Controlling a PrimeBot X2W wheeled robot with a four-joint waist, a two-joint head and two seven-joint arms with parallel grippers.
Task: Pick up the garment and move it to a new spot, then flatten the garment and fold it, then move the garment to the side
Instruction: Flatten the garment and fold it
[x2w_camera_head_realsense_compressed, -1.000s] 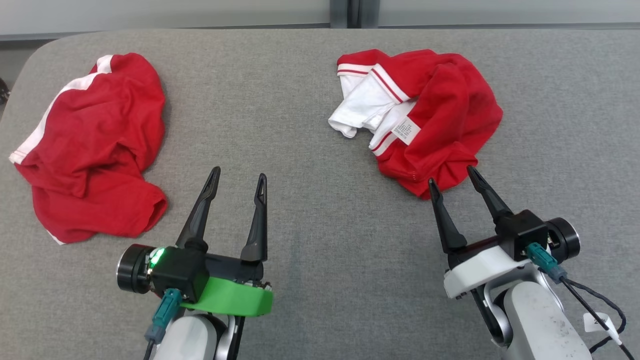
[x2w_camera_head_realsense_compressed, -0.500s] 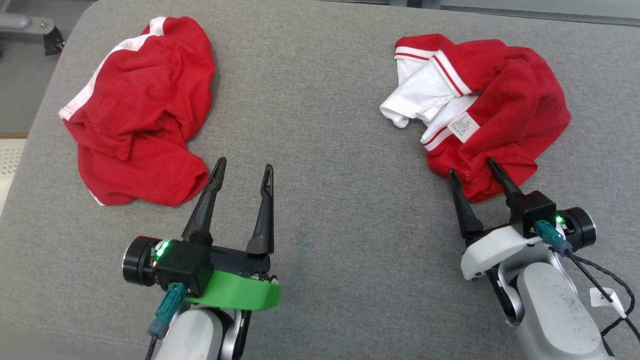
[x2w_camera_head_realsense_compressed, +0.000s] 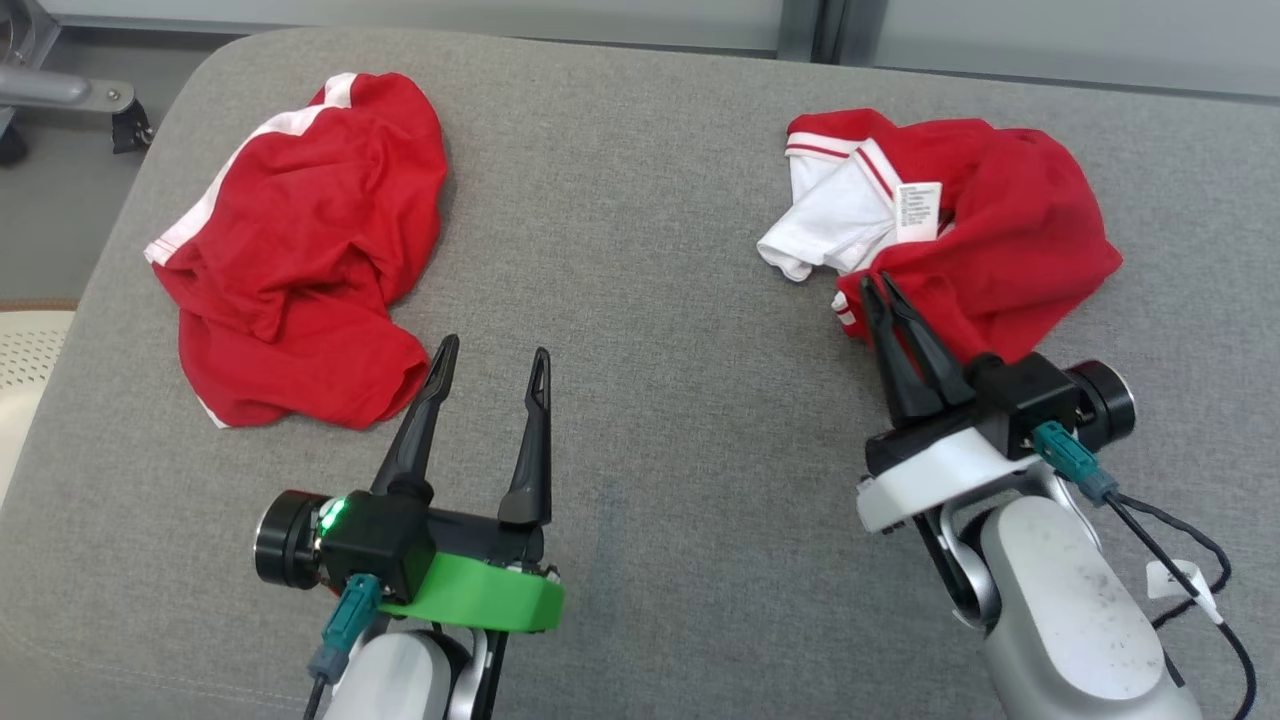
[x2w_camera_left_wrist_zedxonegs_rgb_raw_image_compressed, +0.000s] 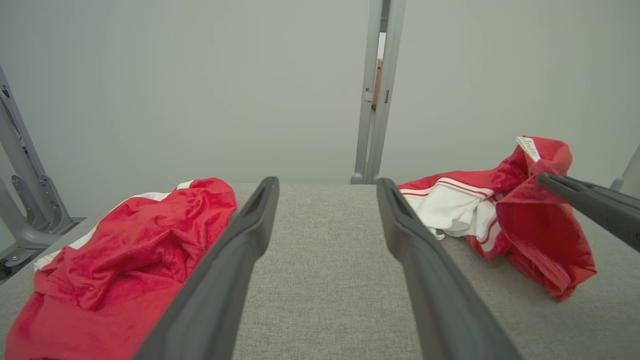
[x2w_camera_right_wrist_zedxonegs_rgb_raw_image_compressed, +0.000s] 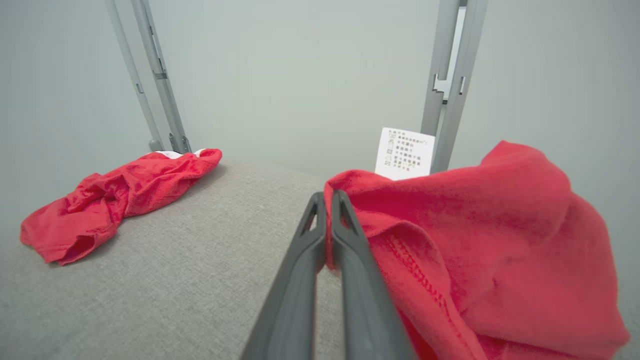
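A crumpled red garment with white striped trim (x2w_camera_head_realsense_compressed: 1010, 245) lies at the right of the grey table (x2w_camera_head_realsense_compressed: 640, 260). My right gripper (x2w_camera_head_realsense_compressed: 877, 287) is shut on its near hem, and the red cloth (x2w_camera_right_wrist_zedxonegs_rgb_raw_image_compressed: 475, 260) rises from the pinch beside the fingers (x2w_camera_right_wrist_zedxonegs_rgb_raw_image_compressed: 345, 240) in the right wrist view, a white care label (x2w_camera_right_wrist_zedxonegs_rgb_raw_image_compressed: 404, 152) standing up behind. The left wrist view has this garment (x2w_camera_left_wrist_zedxonegs_rgb_raw_image_compressed: 530, 215) at the right, lifted at one edge. My left gripper (x2w_camera_head_realsense_compressed: 492, 352) hovers open over bare table, with nothing between its fingers (x2w_camera_left_wrist_zedxonegs_rgb_raw_image_compressed: 240, 240).
A second crumpled red garment with a white stripe (x2w_camera_head_realsense_compressed: 300, 250) lies at the table's left, close to my left gripper, and appears again (x2w_camera_right_wrist_zedxonegs_rgb_raw_image_compressed: 115, 192) in the right wrist view. A rounded table corner (x2w_camera_head_realsense_compressed: 200, 70) is at the far left. Metal posts (x2w_camera_left_wrist_zedxonegs_rgb_raw_image_compressed: 372, 90) stand behind the table.
My right gripper has closed on the near hem of the right garment and pulled it up, flipping the label upward. The camera has shifted. The left gripper stays open.
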